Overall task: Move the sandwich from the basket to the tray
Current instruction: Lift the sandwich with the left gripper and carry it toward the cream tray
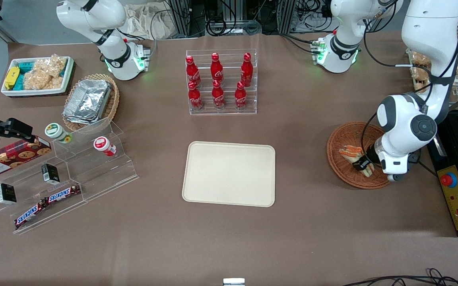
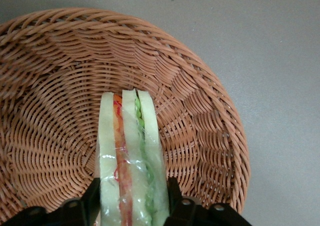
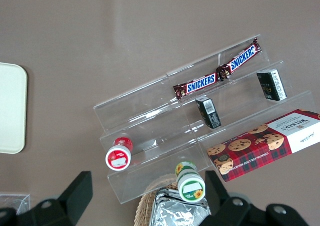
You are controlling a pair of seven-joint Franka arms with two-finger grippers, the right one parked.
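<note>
One sandwich [image 1: 355,158] lies in one round basket [image 1: 342,137] near the working arm's end of the desk. The gripper [image 1: 363,164] is down inside the basket, its two fingers [image 2: 91,196] pressed against the sandwich's bread faces, closed on it. The wedge stands on edge, its tip pointing away from the gripper. Whether it is lifted off the weave cannot be told.

One tray [image 1: 229,173] sits at the desk's middle, bare, well apart from the basket.

Six red bottles [image 1: 217,81] stand in a clear rack [image 1: 221,111], farther from the front camera than the tray. Toward the parked arm's end are a stepped clear stand [image 1: 94,174] with two Snickers bars [image 1: 48,204], two small dark boxes [image 1: 50,173], two lidded cups [image 1: 58,132] and one cookie box [image 1: 10,157]. Near that end's corner are one tan basket [image 1: 111,105] of foil trays and one white bin [image 1: 68,71] of snacks.

The wrist view alone shows the orange and green filling layers and the fingers' grip. The front view alone shows the tray with the basket. The parked arm's view shows the stand and a tray edge.
</note>
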